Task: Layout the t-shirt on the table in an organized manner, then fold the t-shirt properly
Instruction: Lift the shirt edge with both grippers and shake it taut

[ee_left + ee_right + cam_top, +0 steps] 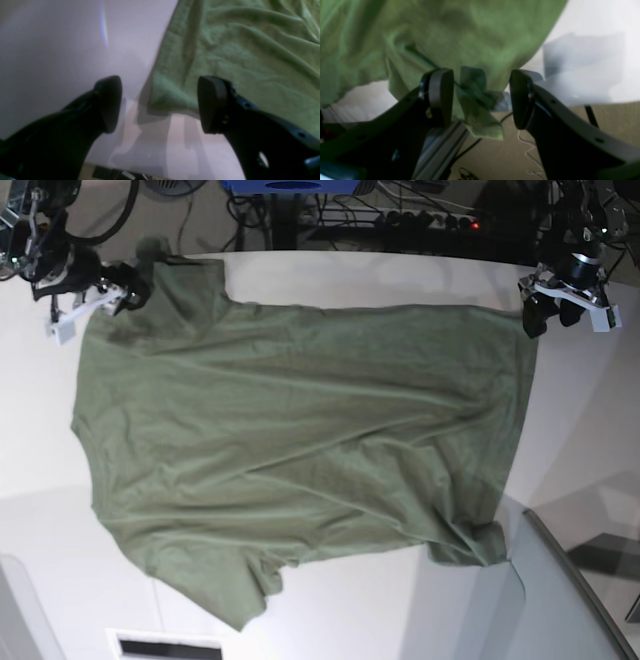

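half done at most: layout nearly finished, folding not started.
spread mostly flat across the middle of the table (300,265), the t-shirt (300,450), yet wrinkled and with the near sleeve bunched; no fold visible anywhere. left gripper (160,103) with jaws wide apart and empty, just beside one cloth corner at the far right. right gripper (481,97) at the far left with jaws parted around a hanging bit of cloth, not pinching it as far as visible. left to do, by judgement: smoothing, then all folds. no containers in view.
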Motion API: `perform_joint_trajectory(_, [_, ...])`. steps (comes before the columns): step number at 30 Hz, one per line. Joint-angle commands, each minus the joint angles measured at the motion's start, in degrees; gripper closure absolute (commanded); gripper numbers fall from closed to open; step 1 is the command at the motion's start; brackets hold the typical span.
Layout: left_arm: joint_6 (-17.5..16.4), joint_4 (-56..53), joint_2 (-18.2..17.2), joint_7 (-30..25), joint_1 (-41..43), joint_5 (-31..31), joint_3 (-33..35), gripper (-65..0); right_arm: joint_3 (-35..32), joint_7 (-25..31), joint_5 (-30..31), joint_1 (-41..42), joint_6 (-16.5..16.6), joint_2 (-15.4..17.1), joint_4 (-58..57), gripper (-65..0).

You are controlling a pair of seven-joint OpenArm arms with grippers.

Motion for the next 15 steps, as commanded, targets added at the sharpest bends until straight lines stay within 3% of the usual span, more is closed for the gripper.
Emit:
perform_joint_trajectory(1, [-0.4,0.7,-1.1,-1.2,0.3,-0.9,-0.5,-43.9,0.0,-0.2,-1.6,-0.1,-0.5,0.1,-0.5,-34.1])
perform_joint_trajectory(8, [-0.4,0.7,-1.1,-1.3,0.3,-0.9,-0.5,-43.9,0.2,-0.2,-1.5,0.0,-0.5,-0.3,-0.7,-33.0])
perform_joint_trajectory(15, [-0.4,-2.5,-1.0,-1.4,-0.6,-0.9,-0.3,-43.9,0.3,-0.2,-1.5,-0.1,-0.6,-0.3,-0.8,-6.0])
